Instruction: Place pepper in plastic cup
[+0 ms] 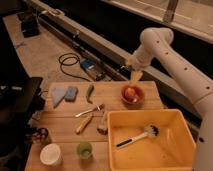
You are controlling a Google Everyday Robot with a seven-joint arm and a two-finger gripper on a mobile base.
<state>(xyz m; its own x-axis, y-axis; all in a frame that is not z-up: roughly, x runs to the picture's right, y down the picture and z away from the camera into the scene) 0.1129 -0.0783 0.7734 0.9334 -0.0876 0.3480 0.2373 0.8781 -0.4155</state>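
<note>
green pepper lies free (end effector by red bowl)

the gripper hangs over the red bowl at the table's far side. bare wood lies open between it and the pepper. toward the plastic cup, the spoon, yellow object and yellow tub crowd the way; a white container stands just beside it.

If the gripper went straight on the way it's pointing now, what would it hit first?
Probably the red bowl: the gripper hangs just above its far rim, pointing down. Depth is unclear, so it might pass behind the bowl.
</note>
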